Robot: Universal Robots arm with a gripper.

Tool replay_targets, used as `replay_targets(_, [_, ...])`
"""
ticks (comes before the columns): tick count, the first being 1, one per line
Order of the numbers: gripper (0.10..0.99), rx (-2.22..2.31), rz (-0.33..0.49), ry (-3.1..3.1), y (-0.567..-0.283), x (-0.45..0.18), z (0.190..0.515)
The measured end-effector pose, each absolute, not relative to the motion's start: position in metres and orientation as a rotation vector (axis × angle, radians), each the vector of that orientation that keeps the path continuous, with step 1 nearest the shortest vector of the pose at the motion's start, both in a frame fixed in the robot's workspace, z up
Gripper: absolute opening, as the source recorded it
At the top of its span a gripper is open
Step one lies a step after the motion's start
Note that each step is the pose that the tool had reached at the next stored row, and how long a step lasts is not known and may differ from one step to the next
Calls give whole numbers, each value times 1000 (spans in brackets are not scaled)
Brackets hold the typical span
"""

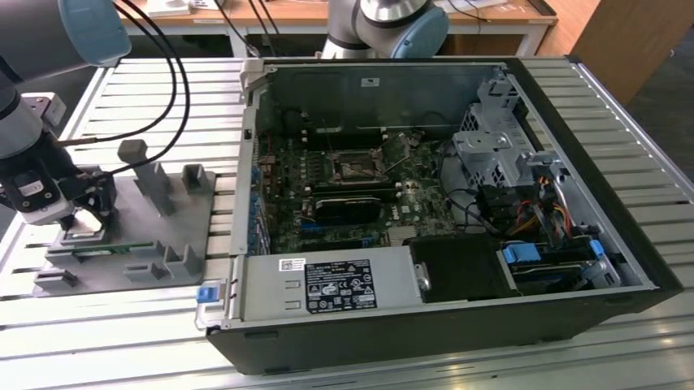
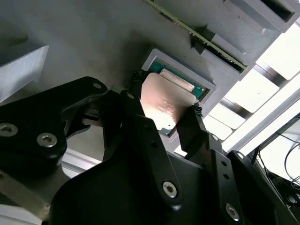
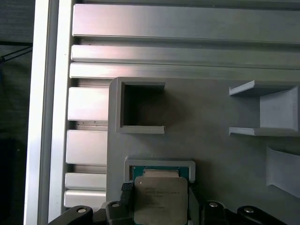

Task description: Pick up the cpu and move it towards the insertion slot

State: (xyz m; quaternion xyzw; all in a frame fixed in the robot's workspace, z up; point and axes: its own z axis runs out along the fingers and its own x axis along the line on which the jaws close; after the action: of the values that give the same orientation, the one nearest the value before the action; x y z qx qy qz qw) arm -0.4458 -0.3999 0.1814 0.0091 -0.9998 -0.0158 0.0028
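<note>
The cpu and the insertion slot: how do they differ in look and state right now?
The cpu shows a shiny silver top; the insertion slot is a dark, metal-framed square. The cpu is over the gray tray, outside the computer case; the insertion slot sits inside it. The gripper clasps the cpu; nothing touches the insertion slot. Both are square.

silver-grey arm (image 1: 16, 122) with pale blue joint caps (image 1: 93, 28), black cables (image 1: 174, 73) looping off it, chunky matte black gripper (image 2: 165, 99) links, shiny little screws (image 2: 168, 188)
</note>
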Motion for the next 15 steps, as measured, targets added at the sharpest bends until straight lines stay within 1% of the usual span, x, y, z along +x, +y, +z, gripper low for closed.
replay_targets(7, [545,28,-46,-3136,-400,-446,183])
replay_targets(15, [545,28,-46,-3136,-400,-446,193])
